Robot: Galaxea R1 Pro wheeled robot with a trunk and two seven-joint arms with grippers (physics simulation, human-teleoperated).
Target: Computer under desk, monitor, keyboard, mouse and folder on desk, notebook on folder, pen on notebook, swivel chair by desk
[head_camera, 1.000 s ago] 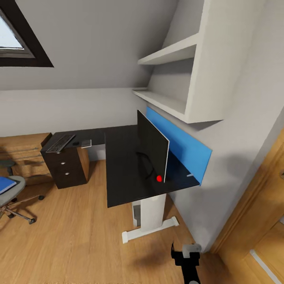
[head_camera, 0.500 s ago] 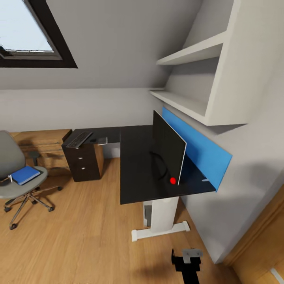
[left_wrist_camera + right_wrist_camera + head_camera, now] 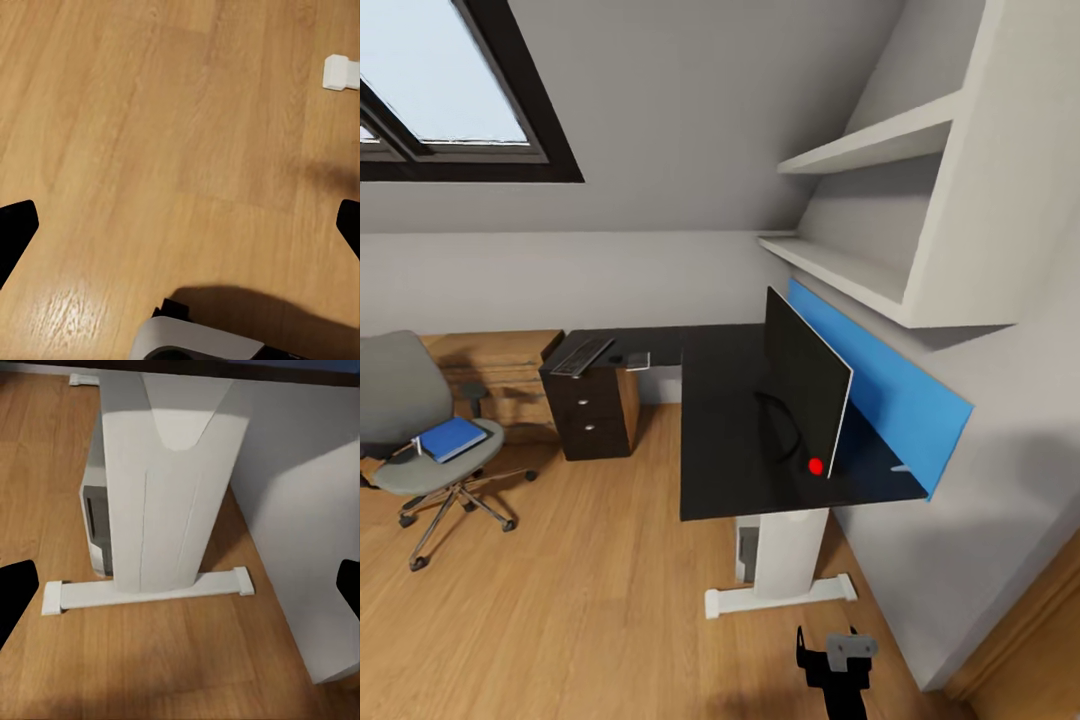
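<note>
The black-topped desk (image 3: 730,440) with its blue back panel stands against the right wall. The monitor (image 3: 805,395) stands upright on it, seen edge-on. On the desk's far left wing lie the keyboard (image 3: 581,355), a small dark mouse (image 3: 617,358) and the grey notebook (image 3: 637,360). The swivel chair (image 3: 420,440) stands apart at the left with the blue folder (image 3: 452,438) on its seat. The computer (image 3: 94,521) sits under the desk behind the white leg (image 3: 169,487). The pen is too small to make out. My left gripper (image 3: 180,229) and right gripper (image 3: 180,589) are open over the floor, holding nothing.
A dark drawer unit (image 3: 598,415) stands under the desk's left wing, with a light-wood dresser (image 3: 500,375) beyond it. White shelves (image 3: 860,260) jut out above the monitor. A skylight (image 3: 450,100) sits in the sloped ceiling. My right arm (image 3: 835,665) hangs near the desk's foot (image 3: 780,598).
The whole view has shifted: the camera turned left, bringing the swivel chair and folder fully into view. The desk's things have not moved.
</note>
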